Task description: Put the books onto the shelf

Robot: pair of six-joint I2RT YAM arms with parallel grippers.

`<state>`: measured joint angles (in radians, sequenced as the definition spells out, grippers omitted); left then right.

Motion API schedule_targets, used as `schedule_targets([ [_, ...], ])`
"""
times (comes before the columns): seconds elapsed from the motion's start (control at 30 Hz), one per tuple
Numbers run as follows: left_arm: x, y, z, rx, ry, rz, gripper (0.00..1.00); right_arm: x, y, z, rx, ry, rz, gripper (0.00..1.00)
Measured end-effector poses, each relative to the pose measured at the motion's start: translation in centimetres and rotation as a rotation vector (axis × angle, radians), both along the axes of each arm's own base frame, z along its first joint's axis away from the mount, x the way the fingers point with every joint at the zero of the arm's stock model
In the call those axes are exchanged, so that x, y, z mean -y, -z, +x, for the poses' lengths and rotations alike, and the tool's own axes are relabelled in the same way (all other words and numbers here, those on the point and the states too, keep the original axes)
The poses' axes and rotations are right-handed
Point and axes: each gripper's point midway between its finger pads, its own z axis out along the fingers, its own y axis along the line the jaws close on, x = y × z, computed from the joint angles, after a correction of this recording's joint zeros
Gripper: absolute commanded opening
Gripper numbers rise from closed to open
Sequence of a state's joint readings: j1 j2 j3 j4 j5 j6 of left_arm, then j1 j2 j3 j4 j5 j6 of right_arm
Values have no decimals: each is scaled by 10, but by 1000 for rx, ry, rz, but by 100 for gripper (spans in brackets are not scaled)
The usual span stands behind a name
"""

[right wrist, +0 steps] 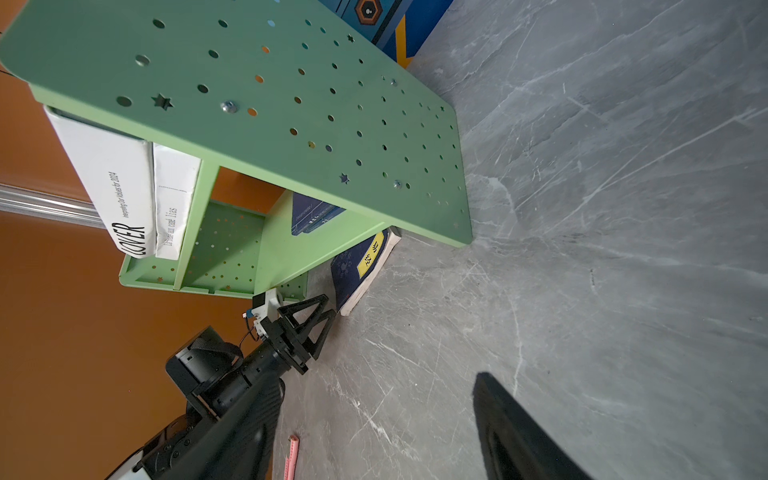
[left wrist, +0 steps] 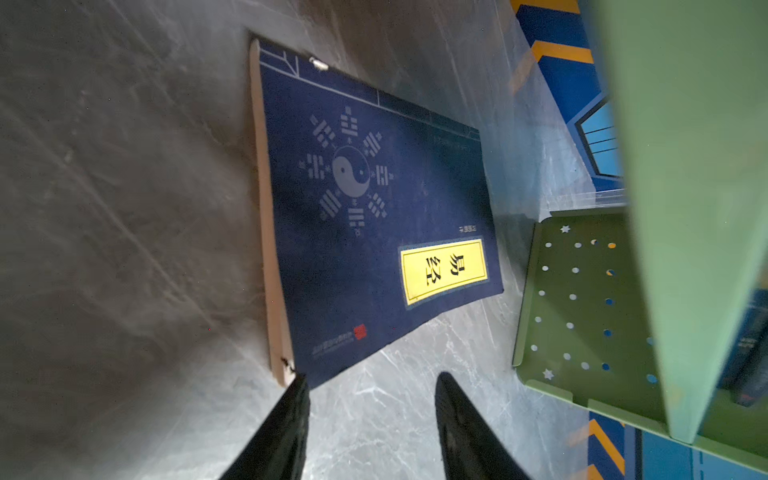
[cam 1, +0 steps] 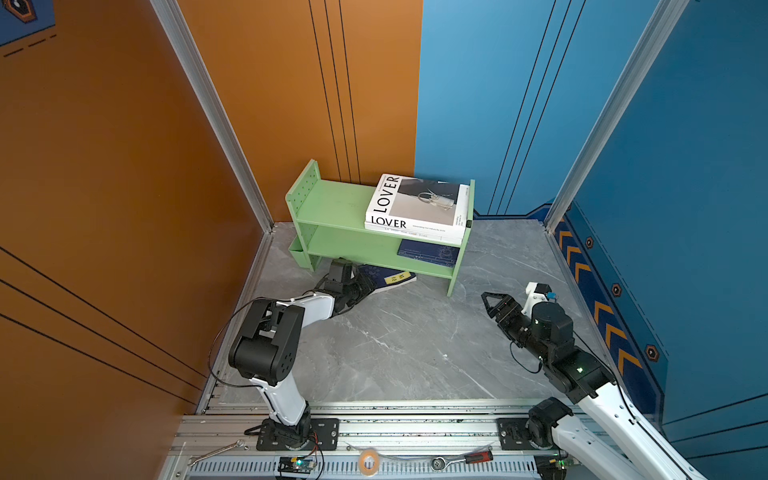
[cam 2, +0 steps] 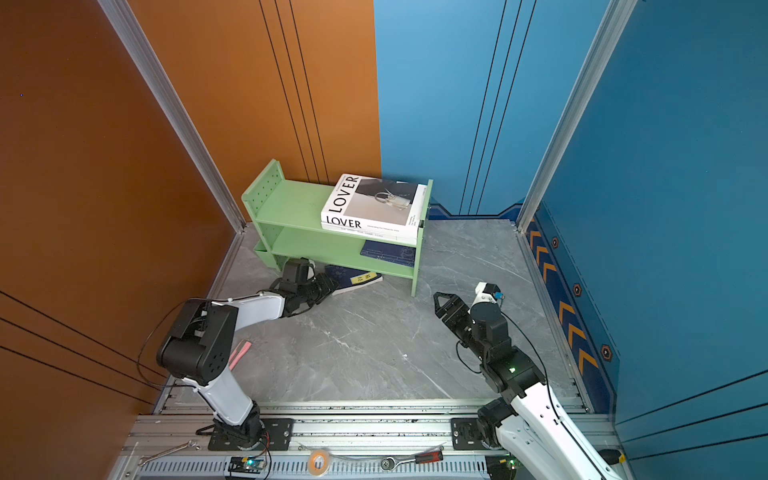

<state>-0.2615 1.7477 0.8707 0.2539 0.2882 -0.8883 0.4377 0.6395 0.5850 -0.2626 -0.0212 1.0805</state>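
By the navy book (left wrist: 374, 187), left pincer (left wrist: 372, 377) half-open, empty; right pincer (cam 1: 488, 299) wide, empty

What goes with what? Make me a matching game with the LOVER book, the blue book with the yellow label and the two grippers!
Things:
1. LOVER book
2. navy book with yellow label
3. left gripper
4. right gripper

Places or states:
a. open, apart from every book
b. on the top tier of the shelf
c. lying on the grey table
d. open, at the navy book's corner

Pairs: 1-b, 2-c, 3-d, 4-a
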Motion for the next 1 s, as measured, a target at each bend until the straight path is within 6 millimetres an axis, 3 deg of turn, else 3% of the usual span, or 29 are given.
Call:
schedule_targets([
  [1.0, -11, 15, -7, -73, -62, 30, 51, 0, 0, 0, 0, 1, 1, 75],
])
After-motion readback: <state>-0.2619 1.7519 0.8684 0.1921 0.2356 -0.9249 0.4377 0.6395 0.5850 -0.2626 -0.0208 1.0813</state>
